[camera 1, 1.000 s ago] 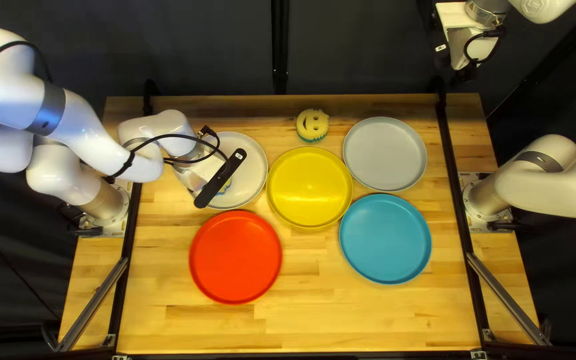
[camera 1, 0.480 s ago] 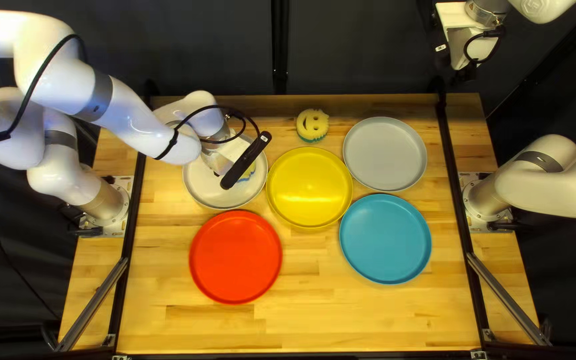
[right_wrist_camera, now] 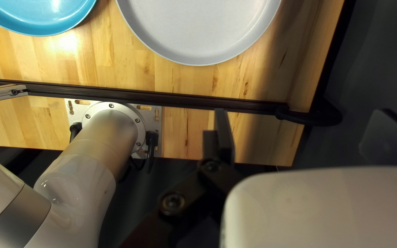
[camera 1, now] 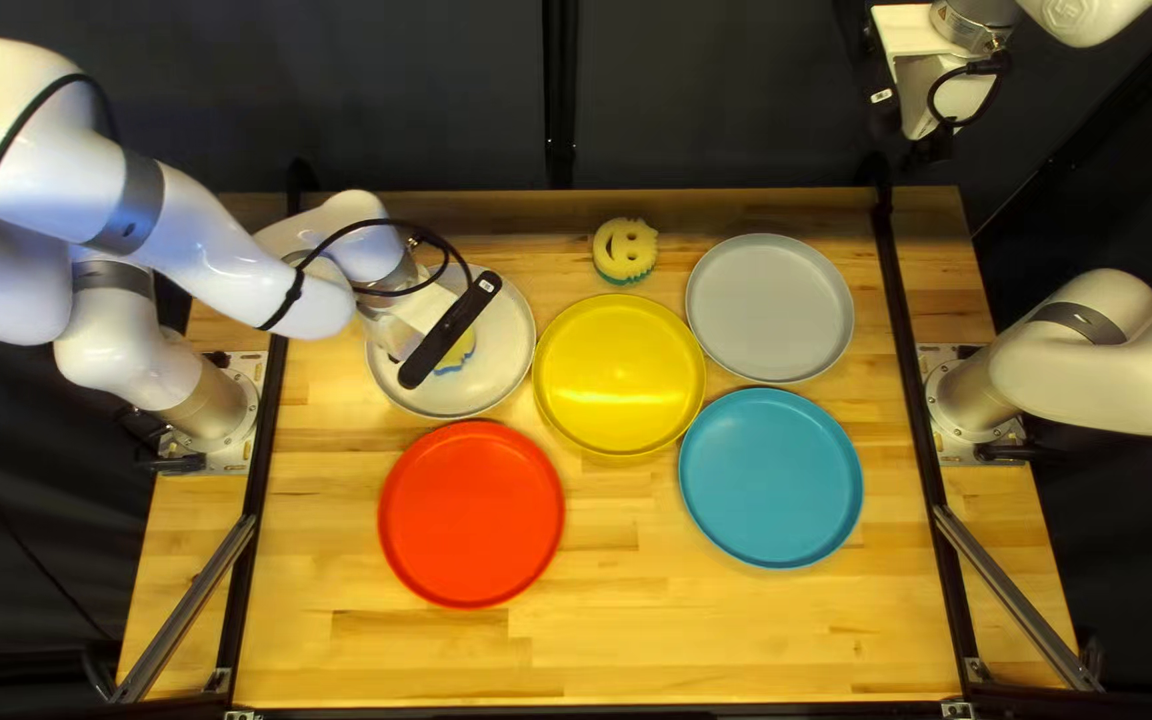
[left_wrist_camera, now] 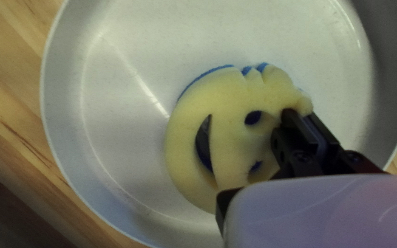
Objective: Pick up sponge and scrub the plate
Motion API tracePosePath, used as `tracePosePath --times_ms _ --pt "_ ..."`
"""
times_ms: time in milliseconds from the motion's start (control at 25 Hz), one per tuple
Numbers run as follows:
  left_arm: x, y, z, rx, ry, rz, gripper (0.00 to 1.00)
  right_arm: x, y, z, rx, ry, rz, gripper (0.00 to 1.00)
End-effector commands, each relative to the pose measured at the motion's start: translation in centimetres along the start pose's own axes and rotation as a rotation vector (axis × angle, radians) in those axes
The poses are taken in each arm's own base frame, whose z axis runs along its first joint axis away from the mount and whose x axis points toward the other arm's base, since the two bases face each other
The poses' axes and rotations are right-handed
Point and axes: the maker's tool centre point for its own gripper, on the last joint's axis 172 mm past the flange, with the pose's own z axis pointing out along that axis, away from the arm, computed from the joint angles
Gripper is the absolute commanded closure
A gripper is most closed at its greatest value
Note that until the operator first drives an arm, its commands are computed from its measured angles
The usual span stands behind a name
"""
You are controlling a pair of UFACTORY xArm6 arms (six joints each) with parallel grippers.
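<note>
"Two sponges (left_wrist_camera: 230, 133), and where is the held one heading?"

"It is now sliding toward the left arm's base (camera 1: 214, 407) across the white plate (left_wrist_camera: 125, 92) (smiling, too), and the left tool (left_wrist_camera: 302, 112) is pinching it."

"So scrubbing is progressing?"

"Apparently, though much of the plate is probably still needing strokes. The right tool (right_wrist_camera: 304, 112) is hanging wide, gripping nothing."

In the top left view, my left gripper (camera 1: 424, 310) lies at ten o'clock, fingers close together; my right gripper (camera 1: 924, 118) at two o'clock, fingers apart.
</note>
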Motion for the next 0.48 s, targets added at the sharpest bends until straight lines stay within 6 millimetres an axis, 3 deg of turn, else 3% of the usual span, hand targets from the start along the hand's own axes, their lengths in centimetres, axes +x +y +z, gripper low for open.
tracePosePath --times_ms 40,480 --pt "0.6 -1.3 -0.1 0.002 0.001 -0.004 1.00 0.0 0.0 0.0 0.000 0.000 0.000 0.00" --pt "3.6 -7.9 0.0 0.015 0.027 0.017 1.00 0.0 0.0 0.0 0.000 0.000 0.000 0.00"
